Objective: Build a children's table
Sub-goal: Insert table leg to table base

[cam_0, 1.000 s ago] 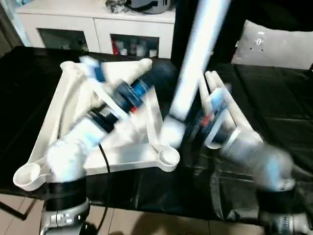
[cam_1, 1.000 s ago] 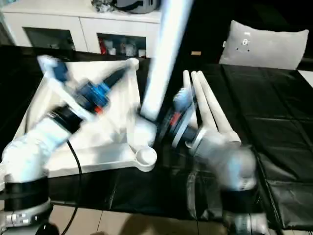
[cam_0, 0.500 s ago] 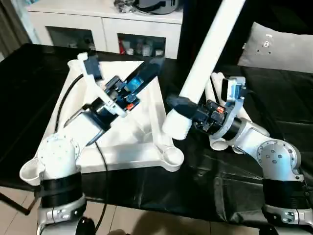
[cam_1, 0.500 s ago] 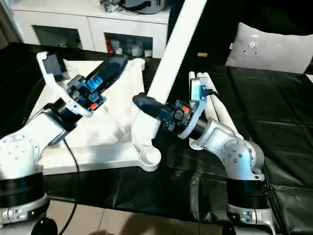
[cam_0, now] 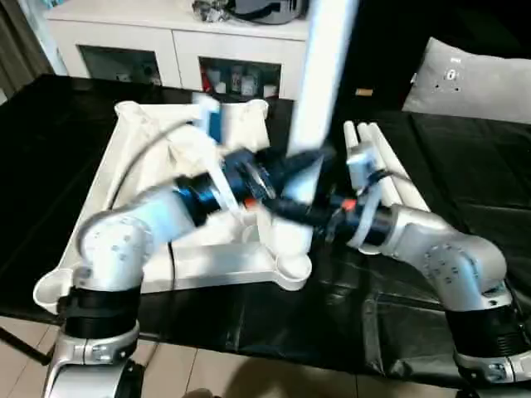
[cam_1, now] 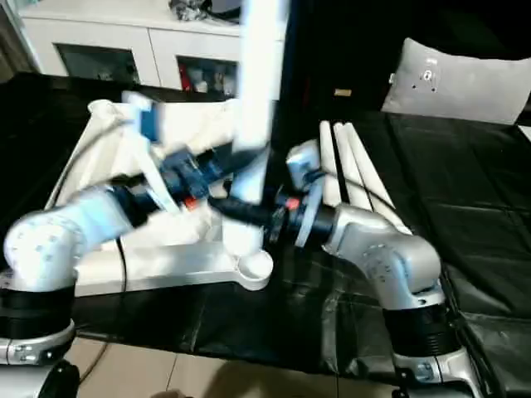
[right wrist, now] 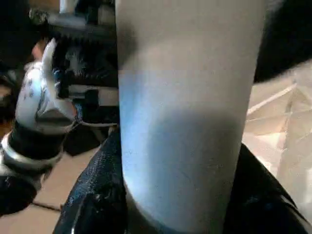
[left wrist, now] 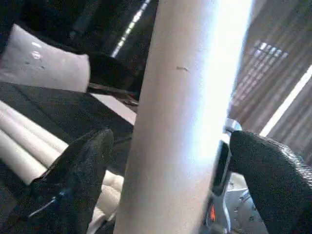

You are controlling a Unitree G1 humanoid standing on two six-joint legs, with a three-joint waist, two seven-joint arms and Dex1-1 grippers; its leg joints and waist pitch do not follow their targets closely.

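The bench, draped in black, is carrying the tabletop lying underside up, its near-right corner socket empty. Three legs are waiting beside it, so almost everything remains. The fourth leg is standing nearly upright, straighter than half a second ago, clamped low by the right pincer. The left pincer has swung across and is now straddling that leg, spread wide.
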